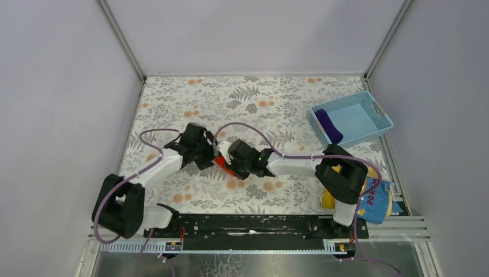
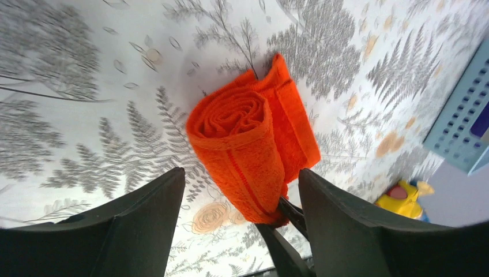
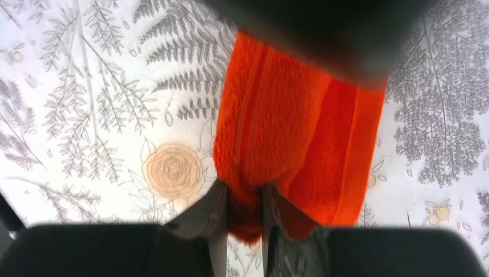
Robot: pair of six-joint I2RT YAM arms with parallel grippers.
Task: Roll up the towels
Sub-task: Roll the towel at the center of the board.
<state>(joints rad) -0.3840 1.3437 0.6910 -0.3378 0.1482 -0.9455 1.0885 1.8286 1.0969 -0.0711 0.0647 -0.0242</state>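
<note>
At the near right corner of the surface (image 1: 259,98), beside the base of the right arm, lies a printed cloth (image 1: 377,199) in yellow and blue with letters on it. Further in, near the middle of the surface, both arms reach inward and their tools meet at the orange-red towel (image 2: 242,144). This towel is a short roll lying on the flower pattern; the left wrist view shows the spiral of its one end, and a loose flap lies flat beside the roll. The right tool (image 3: 243,193) is narrow and pinches the near end of the roll between its two fingers (image 3: 213,222), the cloth bulging out around them. The left tool (image 2: 241,176) stands wide, one finger on each side of the roll. Its left finger (image 2: 144,225) is clearly apart from the cloth; whether the other finger touches the roll cannot be told. In the right wrist view the far end of the towel goes under a dark blurred shape. At the far right of the surface, well apart from the tools, stands a blue basket (image 1: 362,134), and the purple towel (image 1: 328,126) lies rolled inside it, along its left wall.
</note>
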